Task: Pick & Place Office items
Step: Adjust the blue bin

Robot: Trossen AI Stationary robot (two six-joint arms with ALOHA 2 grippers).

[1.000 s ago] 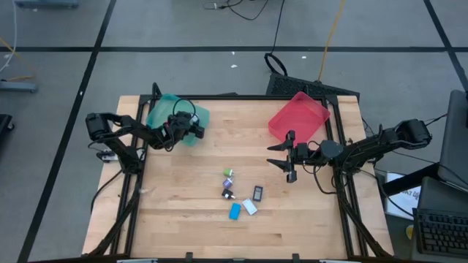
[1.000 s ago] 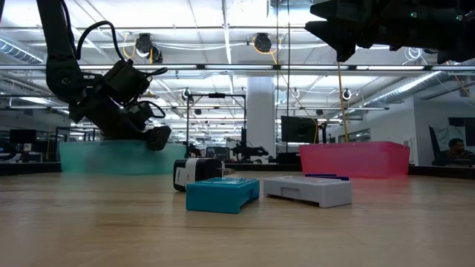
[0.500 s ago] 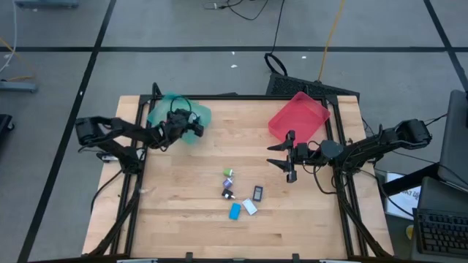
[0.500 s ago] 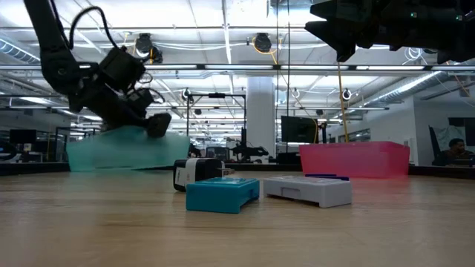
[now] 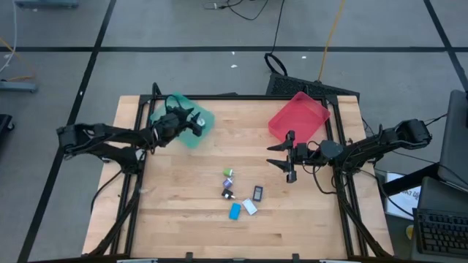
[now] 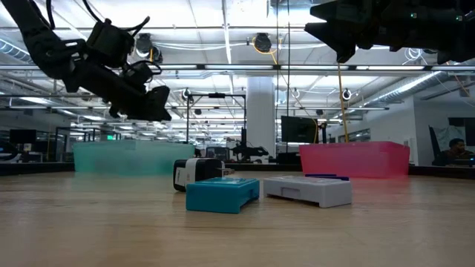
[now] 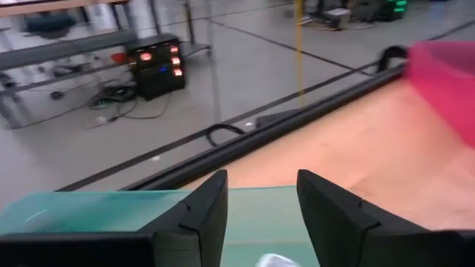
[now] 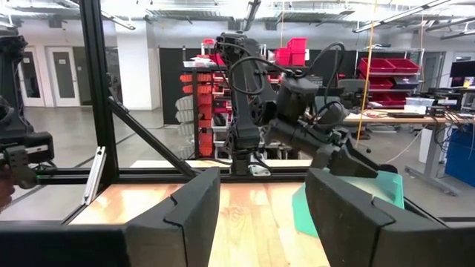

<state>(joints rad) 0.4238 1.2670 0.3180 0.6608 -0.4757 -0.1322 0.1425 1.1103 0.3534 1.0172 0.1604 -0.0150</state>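
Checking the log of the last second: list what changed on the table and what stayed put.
The left gripper rose above the teal tray and shifted slightly toward the table's far edge, while its arm's elbow swung outward past the table's left side. The tray ended up slightly shifted. The right gripper, open beside the red tray, did not move, nor did the small office items at mid-table.

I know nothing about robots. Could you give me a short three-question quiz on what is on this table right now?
1. True or false: the left tool is over the teal tray.
2. Which tray is nearer the right tool: (a) teal (b) red?
3. Fill in: the small office items lie on the ____, not in a tray.

Key: 1 true; 2 b, the red tray; 3 table.
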